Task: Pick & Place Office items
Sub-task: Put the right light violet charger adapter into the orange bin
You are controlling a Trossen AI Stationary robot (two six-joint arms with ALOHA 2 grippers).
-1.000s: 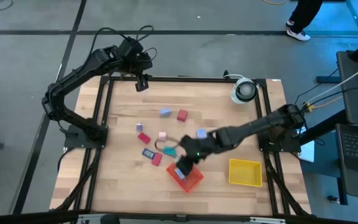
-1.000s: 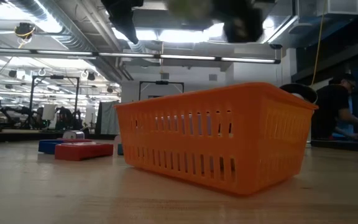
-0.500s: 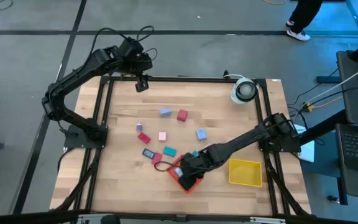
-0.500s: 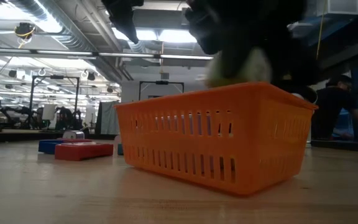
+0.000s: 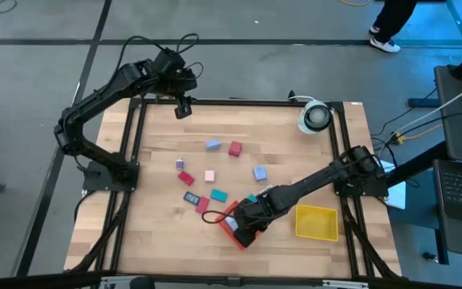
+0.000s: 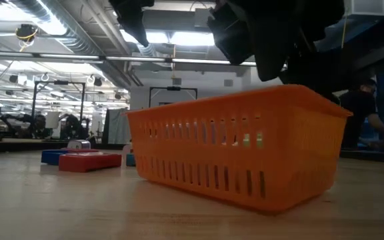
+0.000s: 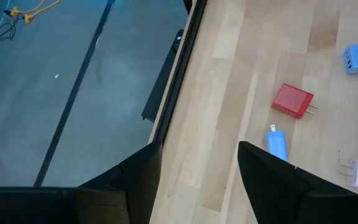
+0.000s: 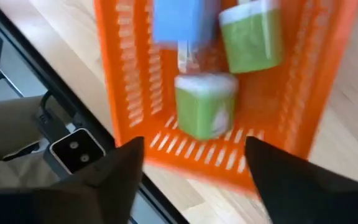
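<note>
An orange slotted basket (image 5: 228, 232) (image 6: 232, 153) stands near the table's front edge. My right gripper (image 5: 245, 227) (image 8: 194, 180) hangs open just over it. Inside the basket lie a blue piece (image 8: 178, 22) and two green pieces (image 8: 207, 111) (image 8: 251, 37), clear of the fingers. Several small red, pink, blue and teal office items (image 5: 209, 175) lie loose on the wood at mid-table. My left gripper (image 5: 183, 108) (image 7: 197, 186) waits open over the far left corner with nothing between its fingers.
A yellow tray (image 5: 315, 222) sits to the right of the basket. A white roll (image 5: 314, 117) stands at the far right corner. A thin dark cable of my right arm loops in the air over the basket's left side. Bare wood lies along the table's left and near edges.
My right gripper has gone toward the near edge and down onto the basket, then opened. A green piece now lies inside the basket. The arm's cable loop has moved nearer with the gripper. The basket has shifted a little.
</note>
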